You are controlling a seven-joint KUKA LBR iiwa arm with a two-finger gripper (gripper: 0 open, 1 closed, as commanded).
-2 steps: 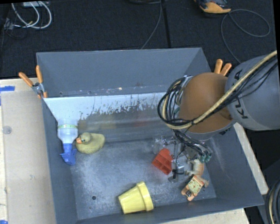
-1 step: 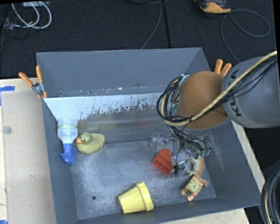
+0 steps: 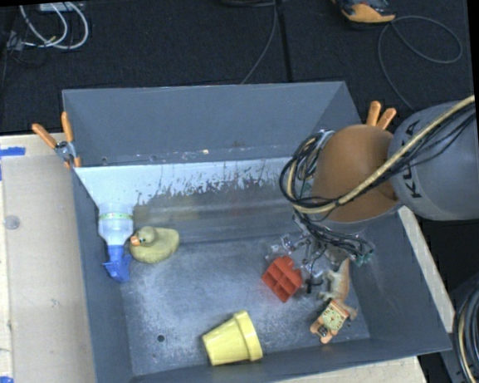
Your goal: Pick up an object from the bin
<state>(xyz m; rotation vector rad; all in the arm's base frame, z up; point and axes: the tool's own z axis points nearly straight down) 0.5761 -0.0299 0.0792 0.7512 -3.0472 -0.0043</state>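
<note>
My gripper [image 3: 315,262] hangs low over the right side of the bin floor, under the arm's orange cover. A red ridged block [image 3: 280,280] lies just left of it, touching or nearly touching it. A tan curved piece [image 3: 341,279] lies just right of the gripper. A small brown and green toy [image 3: 330,319] sits below that, near the front right corner.
A yellow cup [image 3: 232,339] lies on its side near the front wall. A yellow rubber duck [image 3: 153,244] and a clear bottle with a blue cap [image 3: 115,241] rest against the left wall. Cables loop round the arm's wrist above the gripper.
</note>
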